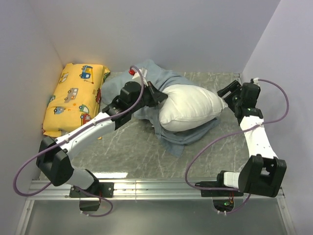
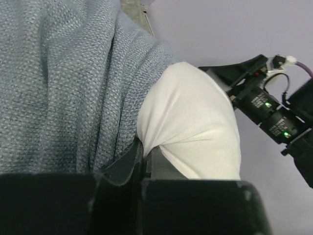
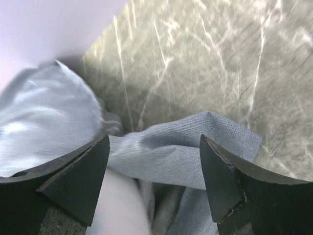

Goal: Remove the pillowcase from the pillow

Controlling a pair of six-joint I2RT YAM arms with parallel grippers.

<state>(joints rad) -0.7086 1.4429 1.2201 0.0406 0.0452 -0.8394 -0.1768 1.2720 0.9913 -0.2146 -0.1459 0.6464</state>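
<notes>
At table centre, grey marble pattern, walled on three sides:

- Left arm: reaching from near-left base diagonally to the pillow's left end, forearm low over the table. Left gripper closed tight on the pillow's left end, its cloth pinched between the fingers; white pillow cloth bunched hard against them.
- Right arm: rising from near-right base along the right wall, wrist bent left. Right gripper just beside the pillow's right corner, jaws spread wide, gripping nothing; a pillowcase corner lying flat on the table beyond the fingertips.
- Pillow: plump, white, mostly bare, lying across the table middle on top of the pillowcase.
- Pillowcase: grey-blue, heaped behind and left of the pillow toward the back wall, a flap spread from under it toward the near edge.
- Writing: small label on the right wrist's black module, beside green lights, too small to read.
- Cushion: yellow, cartoon vehicles, against the left wall, left forearm crossing its near corner.
- Cables: purple, looped at both arms.
</notes>
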